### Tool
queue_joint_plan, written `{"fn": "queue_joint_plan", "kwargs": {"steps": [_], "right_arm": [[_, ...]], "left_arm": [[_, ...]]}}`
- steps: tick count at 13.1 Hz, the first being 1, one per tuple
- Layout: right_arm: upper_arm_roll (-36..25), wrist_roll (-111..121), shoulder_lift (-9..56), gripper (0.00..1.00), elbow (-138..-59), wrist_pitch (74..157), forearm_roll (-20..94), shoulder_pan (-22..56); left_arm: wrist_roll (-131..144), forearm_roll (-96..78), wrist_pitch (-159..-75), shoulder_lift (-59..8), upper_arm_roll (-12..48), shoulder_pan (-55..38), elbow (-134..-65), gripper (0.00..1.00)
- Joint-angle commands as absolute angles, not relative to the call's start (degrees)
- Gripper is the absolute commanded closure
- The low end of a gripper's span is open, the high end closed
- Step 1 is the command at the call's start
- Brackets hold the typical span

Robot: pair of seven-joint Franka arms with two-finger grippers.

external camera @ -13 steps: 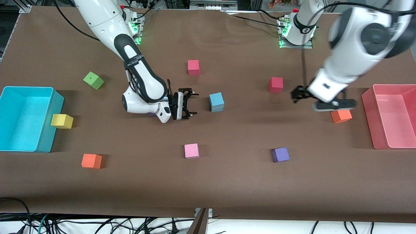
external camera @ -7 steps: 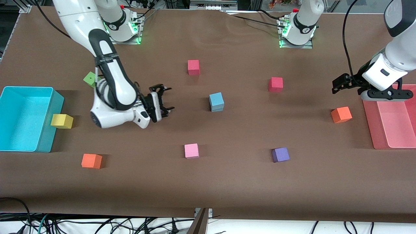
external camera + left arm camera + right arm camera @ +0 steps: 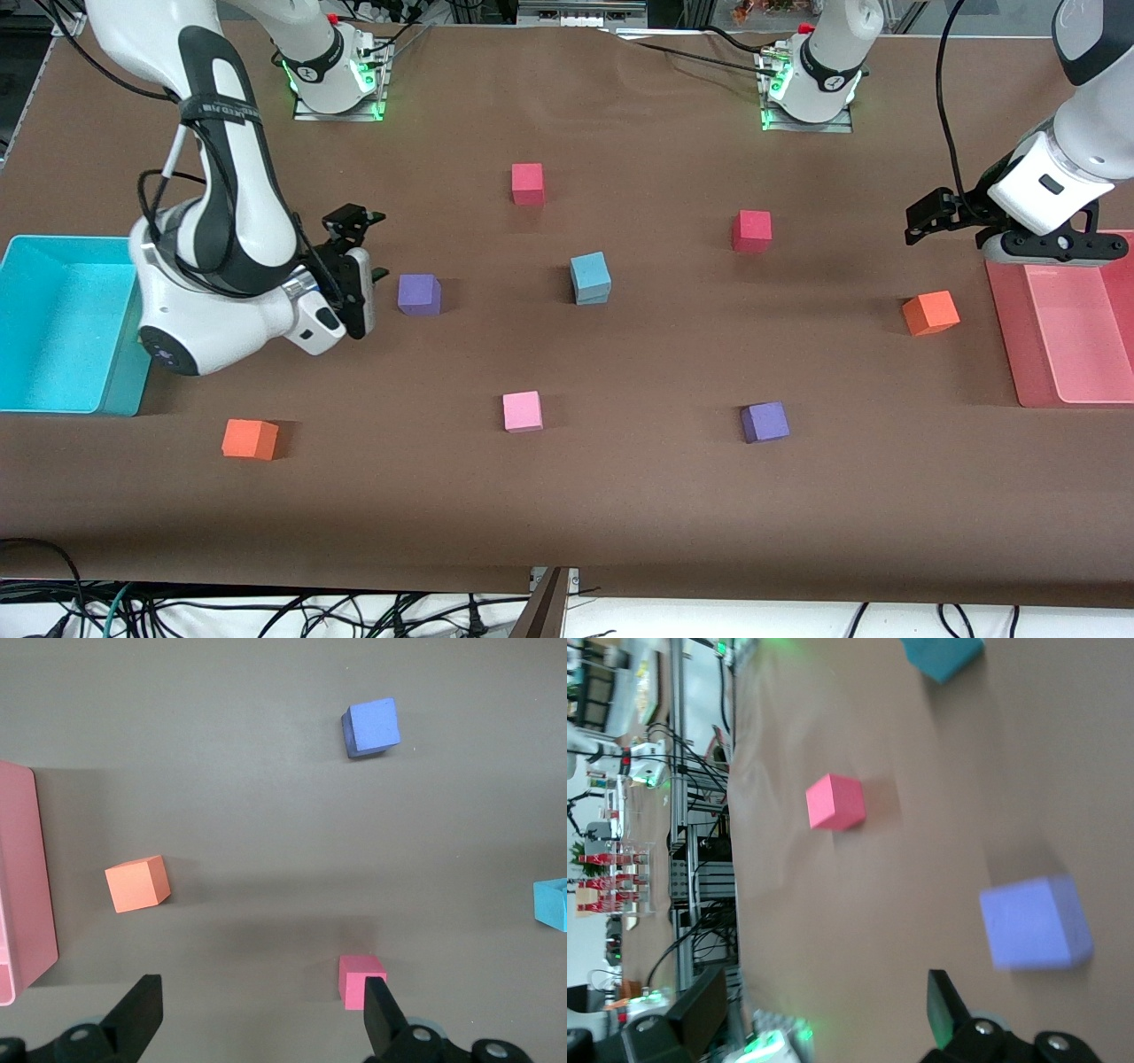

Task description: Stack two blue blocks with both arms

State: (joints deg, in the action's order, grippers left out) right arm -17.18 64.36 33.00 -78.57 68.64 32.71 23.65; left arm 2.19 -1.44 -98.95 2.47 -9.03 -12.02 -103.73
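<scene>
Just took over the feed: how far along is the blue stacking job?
Not done yet, it seems: the two blue blocks aren't stacked. Nothing is in hand: the right gripper is open beside a purple cube, and the left gripper is open by the pink bin. The stacking looks left to do.

Honestly you won't find much to read here; the only lettering is a small white print on the black band of the right arm (image 3: 217, 111), too small to make out; the blocks, the bins and the table cover carry no labels or numbers you could read.
</scene>
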Motion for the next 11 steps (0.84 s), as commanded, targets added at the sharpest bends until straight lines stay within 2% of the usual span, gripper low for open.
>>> {"fn": "queue_joint_plan", "kwargs": {"steps": [1, 6, 9, 11], "right_arm": [[-17.8, 50.2, 31.5, 0.00, -73.7, 64.5, 26.0, 24.5], [-18.8, 28.9, 28.9, 0.00, -73.3, 65.5, 16.5, 25.5], [-18.6, 14.8, 22.0, 0.00, -79.4, 76.1, 11.9, 24.8], [-12.6, 13.1, 16.4, 0.00, -87.5, 84.0, 7.4, 18.5]], "left_arm": [[1.6, 0.2, -97.6, 2.8, -9.0, -11.9, -103.0, 0.00], [1.7, 0.7, -97.6, 2.8, -9.2, -11.8, -103.0, 0.00], [1.6, 0.7, -97.6, 2.8, -9.2, -11.8, -102.9, 0.00], [1.1, 0.7, -97.6, 2.8, -9.3, -11.8, -102.9, 0.00]]}}
